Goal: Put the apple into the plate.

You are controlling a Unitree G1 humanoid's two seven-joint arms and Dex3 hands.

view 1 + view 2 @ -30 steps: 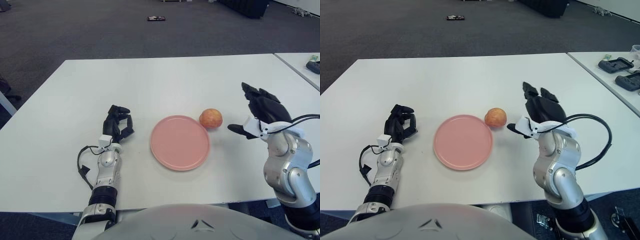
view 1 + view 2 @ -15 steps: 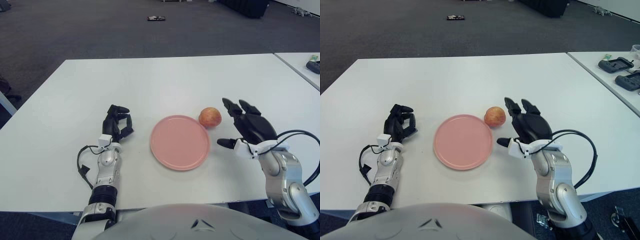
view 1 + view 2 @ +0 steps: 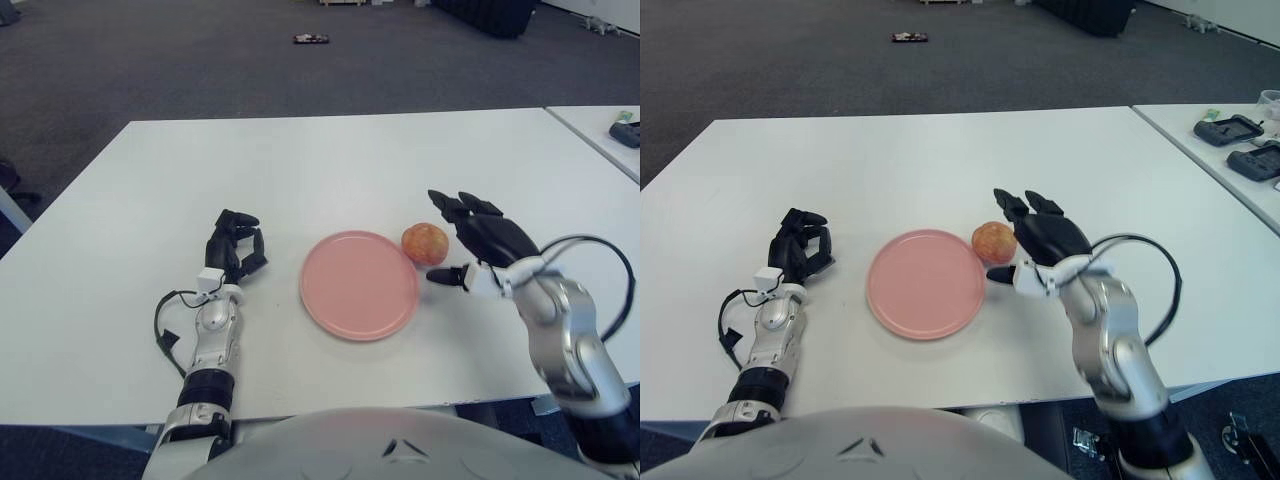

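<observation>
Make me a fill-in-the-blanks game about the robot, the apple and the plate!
1. The plate on the white table is ____ in colour.
2. The apple sits on the table just off the plate's ____ edge, not on it.
3. The ____ hand is open right next to the apple.
4. The left hand, with curled fingers, holds ____.

Missing words: pink; right; right; nothing

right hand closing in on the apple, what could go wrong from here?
1. The round red-yellow apple sits loose beside the pink round plate; the right hand, fingers open around it, could nudge it so it rolls away.
2. The plate's rim is close, so a low carry could shove the plate.

The left hand shows left of the plate.
</observation>
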